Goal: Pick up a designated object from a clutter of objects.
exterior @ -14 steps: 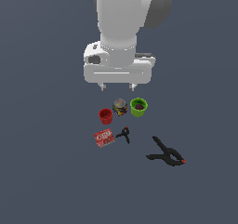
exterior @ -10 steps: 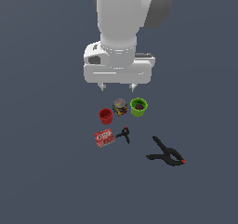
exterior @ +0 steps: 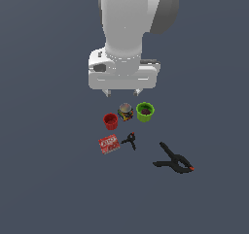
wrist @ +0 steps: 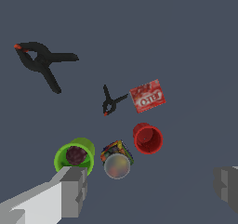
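Note:
The designated object, a short multicoloured can [exterior: 125, 112] [wrist: 116, 160] with a silvery top, stands upright between a red cup [exterior: 111, 121] [wrist: 148, 138] and a green cup [exterior: 144, 111] [wrist: 75, 156]. My gripper [exterior: 122, 92] [wrist: 151, 190] hangs open well above the clutter, nothing between its fingers. In the exterior view its fingertips show just above the can. In the wrist view one grey finger [wrist: 72, 190] overlaps the green cup's edge, and the other finger [wrist: 228, 187] sits at the frame's edge.
A flat red printed box [exterior: 109, 144] [wrist: 147, 95] and a tiny black clamp [exterior: 129, 140] [wrist: 109, 102] lie near the cups. A large black spring clamp [exterior: 174, 161] [wrist: 42, 62] with a red tip lies apart, toward the exterior view's right. All rest on a dark grey surface.

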`<state>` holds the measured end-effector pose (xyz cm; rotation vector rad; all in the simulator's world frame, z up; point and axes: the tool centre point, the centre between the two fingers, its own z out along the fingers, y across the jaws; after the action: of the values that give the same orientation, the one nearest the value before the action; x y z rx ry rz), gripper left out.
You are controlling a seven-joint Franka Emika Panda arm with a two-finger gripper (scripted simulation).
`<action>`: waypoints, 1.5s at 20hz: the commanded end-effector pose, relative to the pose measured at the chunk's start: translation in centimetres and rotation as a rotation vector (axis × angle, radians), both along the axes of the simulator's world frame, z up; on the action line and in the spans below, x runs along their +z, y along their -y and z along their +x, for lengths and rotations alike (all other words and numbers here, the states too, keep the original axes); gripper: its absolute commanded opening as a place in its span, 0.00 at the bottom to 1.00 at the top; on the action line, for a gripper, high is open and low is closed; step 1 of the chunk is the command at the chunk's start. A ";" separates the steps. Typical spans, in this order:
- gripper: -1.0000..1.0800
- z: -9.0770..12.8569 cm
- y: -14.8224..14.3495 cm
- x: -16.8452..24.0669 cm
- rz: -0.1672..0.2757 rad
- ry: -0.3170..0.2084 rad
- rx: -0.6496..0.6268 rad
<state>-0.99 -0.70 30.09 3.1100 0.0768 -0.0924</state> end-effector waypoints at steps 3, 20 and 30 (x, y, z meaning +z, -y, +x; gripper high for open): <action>0.96 0.0 0.0 -0.1 0.000 0.001 0.003; 0.96 -2.5 -0.5 -7.3 0.022 0.014 0.193; 0.96 -6.9 -1.0 -14.4 0.040 0.033 0.405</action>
<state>-7.15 0.23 16.67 3.0688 0.6583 -0.0362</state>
